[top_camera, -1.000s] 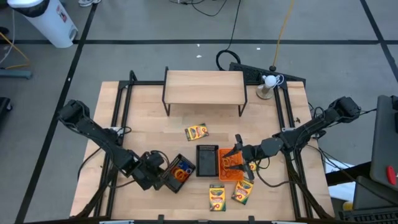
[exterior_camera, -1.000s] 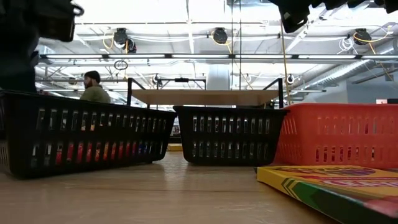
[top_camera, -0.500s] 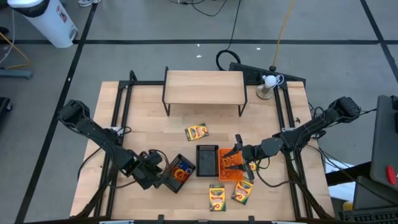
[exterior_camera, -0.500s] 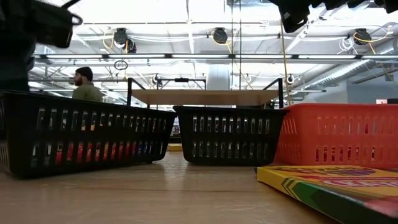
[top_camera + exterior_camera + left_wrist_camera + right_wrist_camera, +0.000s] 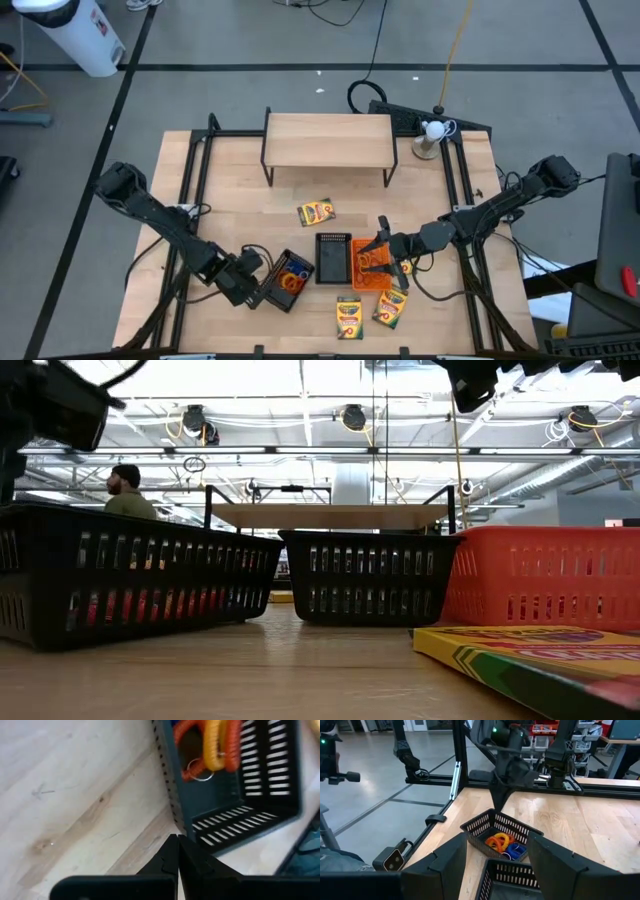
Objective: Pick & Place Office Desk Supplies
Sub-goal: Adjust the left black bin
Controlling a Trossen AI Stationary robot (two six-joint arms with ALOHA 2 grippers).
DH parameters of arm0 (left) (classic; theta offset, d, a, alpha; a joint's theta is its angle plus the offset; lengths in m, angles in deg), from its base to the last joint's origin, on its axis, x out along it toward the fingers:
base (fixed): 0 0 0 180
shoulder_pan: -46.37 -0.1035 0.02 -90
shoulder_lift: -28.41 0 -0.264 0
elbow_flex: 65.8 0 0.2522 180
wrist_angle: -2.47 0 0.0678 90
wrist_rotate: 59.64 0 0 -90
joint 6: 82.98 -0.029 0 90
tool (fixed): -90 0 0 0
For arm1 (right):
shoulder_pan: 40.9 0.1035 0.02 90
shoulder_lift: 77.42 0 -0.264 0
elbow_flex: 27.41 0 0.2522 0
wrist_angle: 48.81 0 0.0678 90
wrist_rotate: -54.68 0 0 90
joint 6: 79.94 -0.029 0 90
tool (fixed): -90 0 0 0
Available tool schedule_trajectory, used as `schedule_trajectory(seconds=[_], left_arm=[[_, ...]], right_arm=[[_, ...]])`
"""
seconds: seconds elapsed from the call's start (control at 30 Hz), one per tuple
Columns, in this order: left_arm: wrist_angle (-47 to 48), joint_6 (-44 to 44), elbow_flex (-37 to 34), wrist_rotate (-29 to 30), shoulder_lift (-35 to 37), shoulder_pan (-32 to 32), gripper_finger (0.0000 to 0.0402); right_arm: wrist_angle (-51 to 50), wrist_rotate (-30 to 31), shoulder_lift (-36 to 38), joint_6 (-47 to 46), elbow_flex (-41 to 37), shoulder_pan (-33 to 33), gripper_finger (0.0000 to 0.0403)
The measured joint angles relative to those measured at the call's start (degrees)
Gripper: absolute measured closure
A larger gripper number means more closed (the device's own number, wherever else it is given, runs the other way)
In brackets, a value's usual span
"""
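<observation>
The orange mesh tray (image 5: 375, 262) is taken as the landmark, standing near the bench's (image 5: 230, 190) front edge. Just beside it, on the side toward the left arm, a black mesh tray (image 5: 331, 258) is set almost touching it, and farther that way a second black tray (image 5: 288, 279) is seen turned at an angle, with coiled bands (image 5: 293, 277) in orange, red, yellow and blue lying inside. The left hand (image 5: 256, 293) is held low at that angled tray's outer corner, its fingers pressed together with nothing between them, as the left wrist view shows against bare wood. The right hand (image 5: 378, 254) is held over the orange tray, its fingers (image 5: 451, 856) about half open and empty. Two crayon boxes (image 5: 349, 317) lie between the orange tray and the front edge, the second (image 5: 390, 309) tilted; a third box (image 5: 316, 212) lies behind the trays, toward the wooden shelf (image 5: 328, 140). Open wood is left between that box and the shelf legs, and a broad bare stretch toward the left arm's base. A white ball on a stand (image 5: 432, 133) is placed beside the shelf at the far corner. The box printing reads Crayola. In the low view a person (image 5: 124, 491) is seen far behind.
</observation>
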Motion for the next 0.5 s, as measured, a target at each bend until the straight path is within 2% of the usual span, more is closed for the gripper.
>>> schedule_trajectory(seconds=[0.27,0.43,0.5], left_arm=[[-8.45,-1.38,0.00,-6.28,-6.72,-2.27,0.0401],[-17.05,-4.93,0.00,-7.04,-8.97,-3.70,0.0401],[-17.23,-5.57,0.04,-6.99,-8.91,-4.05,0.0401]], right_arm=[[0.00,-0.01,0.00,0.00,0.00,0.01,0.0206],[-0.02,-0.02,0.00,0.00,0.02,0.01,0.0206],[0.00,-0.02,0.00,0.00,0.02,0.01,0.0206]])
